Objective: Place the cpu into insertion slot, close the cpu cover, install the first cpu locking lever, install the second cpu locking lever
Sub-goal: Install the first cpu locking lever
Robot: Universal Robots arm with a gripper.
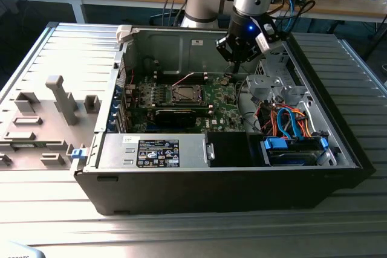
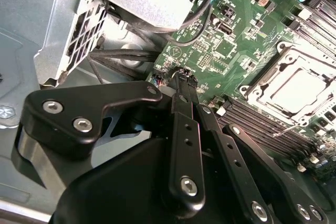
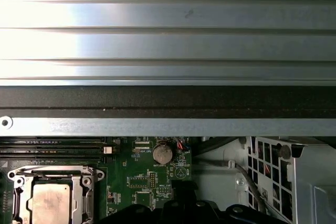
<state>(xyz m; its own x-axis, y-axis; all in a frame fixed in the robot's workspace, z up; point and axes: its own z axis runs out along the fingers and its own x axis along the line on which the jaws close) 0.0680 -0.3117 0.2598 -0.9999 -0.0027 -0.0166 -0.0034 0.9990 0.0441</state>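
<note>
Gripper (image 1: 237,63) hangs inside the open computer case (image 1: 338,149), over the motherboard (image 1: 211,104) to the exterior view's right of the insertion slot (image 1: 184,94), not touching anything I can see; in the second wrist view its black fingers (image 2: 185,129) run pressed together with nothing between them. The cpu (image 3: 50,202) looks already seated: in the first wrist view a dull grey square sits in the socket with the cpu cover (image 3: 21,174) frame around it, apparently lying flat. Can't tell whether either locking lever is latched. My read: the arm is parked off the socket so the tool clears it while it lines up. Room is tight: metal drive cage (image 1: 269,86) and cables (image 1: 284,119) crowd the exterior view's right, the case's far wall is close behind, memory slots (image 2: 262,124) border the socket, open board only around the coin battery (image 3: 162,153)
</note>
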